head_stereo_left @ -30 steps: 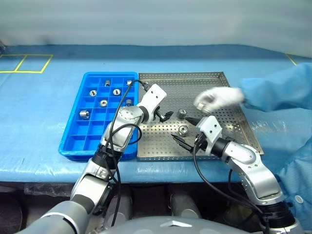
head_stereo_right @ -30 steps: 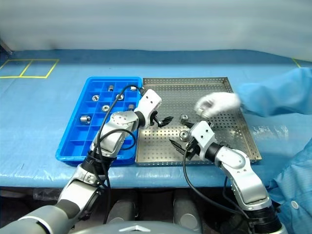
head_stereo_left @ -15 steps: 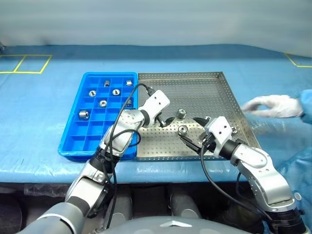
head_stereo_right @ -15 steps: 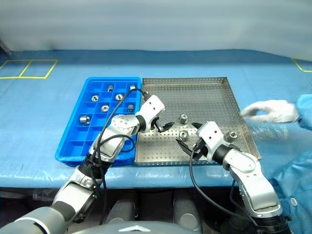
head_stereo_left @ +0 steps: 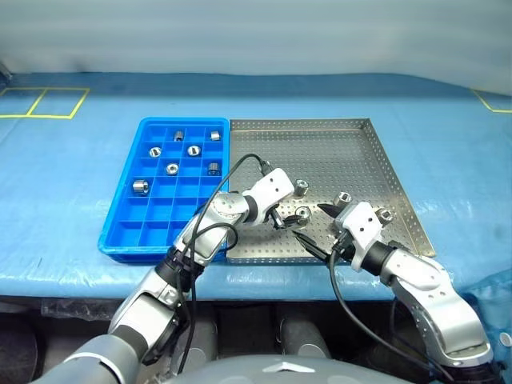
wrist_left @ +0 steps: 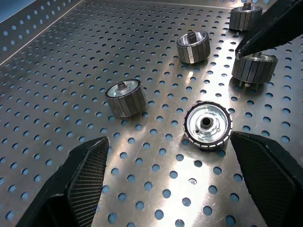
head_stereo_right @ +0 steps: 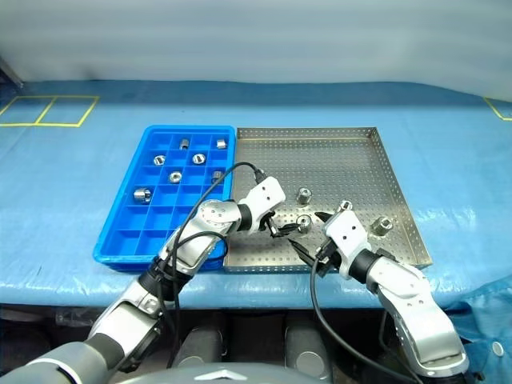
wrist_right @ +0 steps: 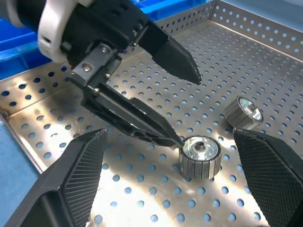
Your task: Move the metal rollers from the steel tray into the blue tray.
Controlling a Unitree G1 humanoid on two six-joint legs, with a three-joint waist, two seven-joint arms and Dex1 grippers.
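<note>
1. The steel tray (head_stereo_left: 336, 152) sits on the blue-covered bench (head_stereo_left: 72, 168), its left rim touching the blue tray (head_stereo_left: 120, 232).
2. Seven metal rollers (head_stereo_left: 173, 168) lie in separate compartments in the far half of the blue tray – the near rows hold none.
3. Five more rollers are on the perforated floor of the steel tray: one lying flat (wrist_left: 207, 125) with its dark centre hole up, one just beyond it (head_stereo_left: 302, 186), two by the right tool's body (head_stereo_right: 345, 206), and one near the right rim (head_stereo_left: 384, 214).
4. The left tool (head_stereo_left: 290, 218) reaches across from the blue tray side with its fingers spread wide, empty; the flat roller lies between its fingertips, and one tip is at that roller's side.
5. The right tool (head_stereo_left: 314, 228) hovers low over the near part of the steel tray – jaws wide apart, holding nothing – pointing toward the same roller and the left tool.
</note>
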